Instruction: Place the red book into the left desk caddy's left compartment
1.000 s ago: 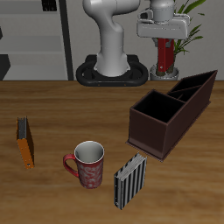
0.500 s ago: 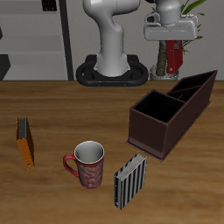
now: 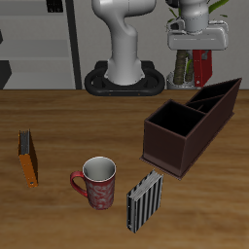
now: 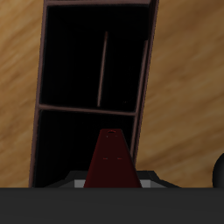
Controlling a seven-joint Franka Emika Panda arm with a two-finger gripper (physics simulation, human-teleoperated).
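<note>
The pincer (image 3: 200, 56) is clamped on the red book (image 3: 201, 68), held upright in the air above the far, taller end of the left desk caddy (image 3: 185, 131). In the wrist view the red book (image 4: 112, 159) hangs over the caddy's dark compartments. No readable writing shows.

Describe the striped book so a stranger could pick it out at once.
Start at the long dark caddy, then move toward the table's front edge. Beside the red patterned mug stands the striped book, the only black-and-white striped one; the orange-brown book is plain.
</note>
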